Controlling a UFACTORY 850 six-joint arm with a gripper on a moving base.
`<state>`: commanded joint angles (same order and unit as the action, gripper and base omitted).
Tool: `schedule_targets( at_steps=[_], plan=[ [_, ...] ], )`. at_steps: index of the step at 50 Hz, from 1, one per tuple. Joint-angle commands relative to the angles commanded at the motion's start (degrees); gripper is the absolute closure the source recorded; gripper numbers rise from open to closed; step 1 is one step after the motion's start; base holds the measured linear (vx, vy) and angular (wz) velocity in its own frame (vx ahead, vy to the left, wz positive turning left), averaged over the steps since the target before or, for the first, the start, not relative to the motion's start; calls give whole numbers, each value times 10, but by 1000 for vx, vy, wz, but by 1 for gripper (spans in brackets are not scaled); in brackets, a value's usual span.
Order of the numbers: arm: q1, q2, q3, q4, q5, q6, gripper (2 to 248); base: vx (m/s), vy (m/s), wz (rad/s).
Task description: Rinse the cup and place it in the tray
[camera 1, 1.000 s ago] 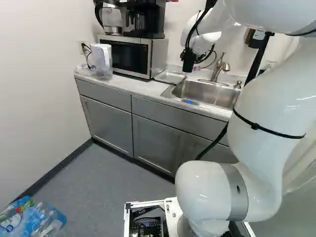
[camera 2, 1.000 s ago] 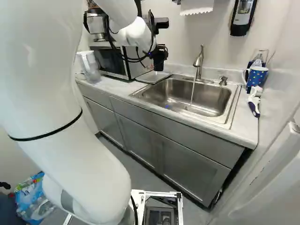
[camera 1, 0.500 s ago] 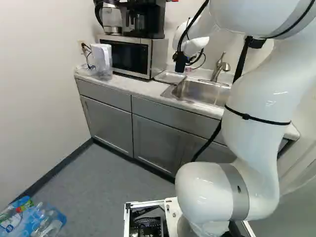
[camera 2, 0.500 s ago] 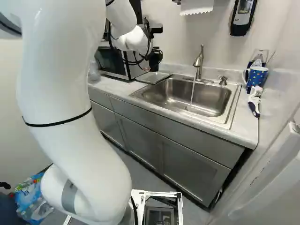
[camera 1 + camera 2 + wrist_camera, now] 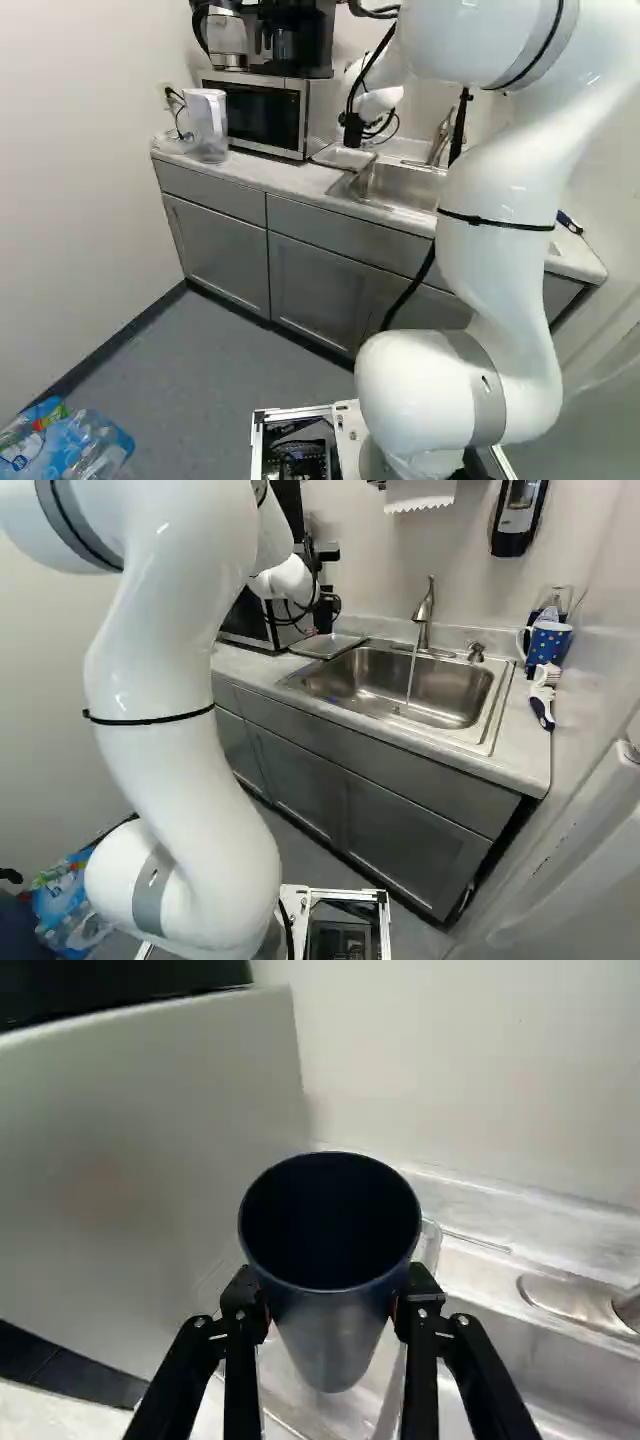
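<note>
The worktop (image 5: 520, 758) is pale and flat, with soft grey marks. The sink (image 5: 440, 690) is set into it, a shiny metal box with round corners. The tap (image 5: 424, 610) is smooth, bent metal behind the sink's back edge, and a thin string of water (image 5: 411, 675) runs from it. The tray (image 5: 328, 645) is metal, low and flat with a thin rim, and it lies by the sink's back left corner. The microwave (image 5: 262, 112) is a metal box with a dark, glossy door, near the worktop's back edge. The jug (image 5: 207, 115), part white and part see-through, is close to the worktop's left edge. Near the back right corner is a blue mug (image 5: 549, 642) with dots and a curved handle. In front of it, by the right edge, lies a white and dark brush (image 5: 542, 702).

The gripper (image 5: 353, 126) is up above the tray. Its two black fingers with orange pads are partly open and squeeze the cup (image 5: 330, 1300) from both sides. The cup is dark blue inside, with a round rim and sides that get thinner toward the bottom. Its open top faces the wrist and its bottom points toward the tray. I can't tell if they touch.
</note>
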<state>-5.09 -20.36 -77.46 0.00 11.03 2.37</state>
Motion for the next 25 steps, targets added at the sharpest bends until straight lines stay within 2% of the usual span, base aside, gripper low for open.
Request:
schedule_targets(
  at_steps=[15, 25],
  plan=[
    [6, -52, -45, 0, 28, 0, 124, 0, 0, 0],
    [7, -70, -54, 0, 47, 0, 124, 0, 0, 0]
  ],
)
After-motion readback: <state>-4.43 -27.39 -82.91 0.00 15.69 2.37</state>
